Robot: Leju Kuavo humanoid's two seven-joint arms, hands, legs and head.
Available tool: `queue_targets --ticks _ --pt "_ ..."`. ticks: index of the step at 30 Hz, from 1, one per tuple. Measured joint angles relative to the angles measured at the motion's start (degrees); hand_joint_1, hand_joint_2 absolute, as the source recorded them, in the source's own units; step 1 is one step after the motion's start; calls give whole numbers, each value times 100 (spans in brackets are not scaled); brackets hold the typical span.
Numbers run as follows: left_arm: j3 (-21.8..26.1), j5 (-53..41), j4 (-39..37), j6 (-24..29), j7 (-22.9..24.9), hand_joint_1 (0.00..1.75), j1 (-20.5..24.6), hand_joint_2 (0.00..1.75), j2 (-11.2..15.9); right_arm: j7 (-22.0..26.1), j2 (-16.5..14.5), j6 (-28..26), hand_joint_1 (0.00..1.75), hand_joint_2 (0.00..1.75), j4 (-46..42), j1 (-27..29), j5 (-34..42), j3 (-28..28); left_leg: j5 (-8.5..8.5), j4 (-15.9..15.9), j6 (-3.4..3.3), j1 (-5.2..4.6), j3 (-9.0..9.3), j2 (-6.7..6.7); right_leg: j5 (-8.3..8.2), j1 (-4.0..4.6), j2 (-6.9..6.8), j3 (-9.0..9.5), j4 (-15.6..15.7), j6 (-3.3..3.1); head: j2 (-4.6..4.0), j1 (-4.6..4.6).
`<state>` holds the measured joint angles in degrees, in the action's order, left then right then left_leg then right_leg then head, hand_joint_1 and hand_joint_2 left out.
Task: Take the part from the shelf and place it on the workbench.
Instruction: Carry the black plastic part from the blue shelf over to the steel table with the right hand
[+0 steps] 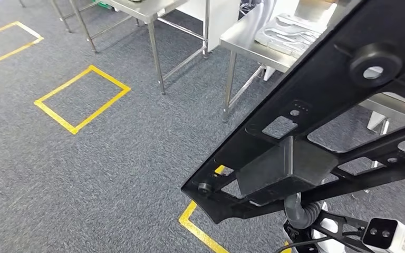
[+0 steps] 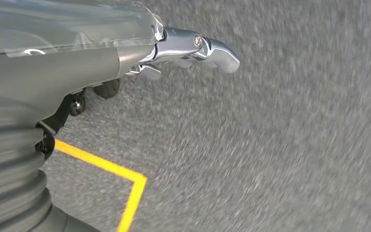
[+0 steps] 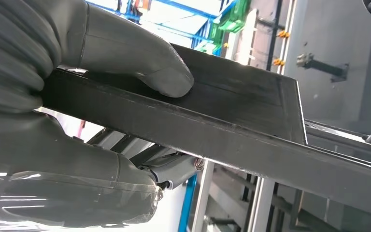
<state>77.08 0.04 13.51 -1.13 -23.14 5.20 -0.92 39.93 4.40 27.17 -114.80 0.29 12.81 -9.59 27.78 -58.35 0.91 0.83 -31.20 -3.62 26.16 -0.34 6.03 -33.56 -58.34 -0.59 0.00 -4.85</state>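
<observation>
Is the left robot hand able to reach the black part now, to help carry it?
Probably not at once. The left robot hand hangs over the grey carpet, apart from the black part, which the right robot hand grips. Nothing visible blocks raising it.

One black part (image 1: 316,132); two steel tables (image 1: 153,13) (image 1: 248,45); three yellow floor squares (image 1: 82,98) (image 1: 8,41) (image 1: 200,226).

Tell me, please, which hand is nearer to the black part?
Right: the right hand grips the black part; the left hand hangs over the carpet.
</observation>
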Motion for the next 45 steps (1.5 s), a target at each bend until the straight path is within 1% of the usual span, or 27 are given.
queue_targets --ticks 2,3,5,7,8,10,11,12,14,16,18,20,22,24,25,27,29,31,33,34,36,38,40,41,42,43,45 --pt "-1 -4 0 -6 -5 0 15 175 -1 0 -5 9 175 175 -1 19 2 19 1 38 -60 -8 12 59 -32 -13 114 -44 11 81 0 0" --pt "-1 4 0 -7 -8 0 27 175 -6 0 -5 15 175 175 -1 35 3 34 -18 64 -101 -2 17 123 -25 -16 99 -58 -1 110 0 0" --pt "-1 12 0 -9 -11 0 37 175 -17 1 -6 32 175 175 -9 50 6 66 -55 121 -186 17 30 256 156 3 -138 -188 -267 150 0 1" --pt "-1 9 0 -9 -14 0 20 175 -22 1 -9 51 175 175 -13 60 7 77 -56 133 -235 1 28 397 529 -1 -439 -514 -954 173 0 2" --pt "-1 7 0 -9 -14 0 9 175 -22 0 -11 57 175 175 -11 68 7 77 -51 133 -243 -8 26 471 679 -15 -503 -691 -1321 189 0 2" --pt "-1 8 0 -10 -18 0 9 175 -23 0 -16 62 175 175 -10 91 5 80 -37 130 -238 -16 28 609 679 -45 -560 -803 -1563 216 0 2" --pt "-3 9 0 -14 -22 0 15 175 -26 0 -17 65 175 175 -11 103 1 84 -26 127 -228 -16 37 671 528 -57 -594 -684 -1348 223 0 2" --pt "-7 9 0 -20 -29 0 20 175 -33 0 -20 69 175 175 -15 114 -4 90 -10 123 -212 -17 54 730 324 -62 -666 -467 -954 222 0 2" --pt "-19 9 0 -34 -43 0 25 175 -45 1 -27 74 175 175 -28 128 -17 107 31 108 -159 -41 90 826 78 -30 -860 -71 -218 185 0 2" --pt "-32 9 0 -45 -51 0 36 175 -49 1 -36 74 175 175 -44 145 -25 128 62 99 -98 -65 116 915 60 13 -902 30 9 129 0 1" --pt "-47 10 0 -52 -52 0 65 175 -54 1 -43 72 175 175 -55 176 -32 151 91 95 -38 -59 141 989 44 8 -782 22 19 69 0 1" --pt "-65 8 0 -53 -50 0 92 175 -62 1 -54 69 175 175 -78 188 -39 167 246 -98 23 -35 85 816 21 -22 -680 42 55 4 0 1" --pt "-76 6 0 -49 -46 0 91 175 -66 2 -74 69 175 175 -96 184 -43 172 591 -741 64 -14 -202 527 9 -37 -571 49 69 -39 0 1" --pt "-79 7 0 -35 -36 0 75 175 -68 1 -86 66 175 175 -95 186 -43 172 834 -1453 85 -11 -563 424 8 -32 -436 46 64 -51 0 0" --pt "-80 9 0 -24 -28 0 70 175 -70 0 -86 63 175 175 -95 188 -38 173 806 -1574 86 -11 -645 413 9 -32 -362 47 58 -51 0 0" --pt "-86 11 0 -5 -10 0 67 175 -74 0 -86 56 175 175 -93 184 -21 174 436 -1145 70 -4 -498 373 15 -35 -210 55 36 -40 0 0" --pt "-92 10 0 7 2 0 74 175 -73 0 -86 56 175 175 -92 177 3 177 93 -376 29 16 -181 128 28 -39 -75 39 -5 1 0 1" --pt "-95 0 0 15 12 0 81 175 -73 -1 -85 63 175 175 -90 173 20 180 21 -35 -21 16 -41 -57 17 -47 37 -8 -23 74 0 1" --pt "-101 3 0 18 18 0 98 175 -74 -1 -84 68 175 175 -90 176 26 190 0 -10 -80 7 -38 22 -15 -54 141 -43 -2 155 0 1" --pt "-105 21 0 18 20 0 109 175 -75 0 -84 68 175 175 -90 180 28 200 -19 15 -118 14 -33 84 -4 -51 101 -58 -18 185 0 1" --pt "-111 52 0 15 27 0 112 175 -78 0 -84 69 175 175 -91 166 36 214 -53 67 -196 32 -25 230 204 -33 -180 -209 -333 223 0 2" --pt "-112 60 0 14 36 0 90 175 -76 0 -84 74 175 175 -86 152 45 217 -53 74 -236 8 -32 388 590 -33 -478 -553 -1061 247 0 2" --pt "-111 60 0 17 43 0 75 175 -75 0 -84 77 175 175 -72 158 48 216 -46 72 -243 -14 -40 546 760 -46 -559 -794 -1592 266 0 2" --pt "-110 60 0 19 47 0 79 175 -75 0 -84 76 175 175 -65 160 48 216 -42 71 -242 -20 -38 618 683 -47 -581 -759 -1552 266 0 2" --pt "-111 60 0 20 51 0 87 175 -75 0 -84 75 175 175 -58 160 48 216 -36 70 -236 -25 -30 682 515 -45 -615 -600 -1277 255 0 2" --pt "-112 59 0 20 54 0 96 175 -76 0 -84 73 175 175 -54 154 48 215 -27 70 -227 -29 -15 738 319 -34 -700 -361 -859 231 0 2" --pt "-113 59 0 15 58 0 109 175 -79 0 -85 52 175 175 -43 121 44 213 -3 64 -184 -56 15 833 101 21 -918 27 -152 158 0 2"
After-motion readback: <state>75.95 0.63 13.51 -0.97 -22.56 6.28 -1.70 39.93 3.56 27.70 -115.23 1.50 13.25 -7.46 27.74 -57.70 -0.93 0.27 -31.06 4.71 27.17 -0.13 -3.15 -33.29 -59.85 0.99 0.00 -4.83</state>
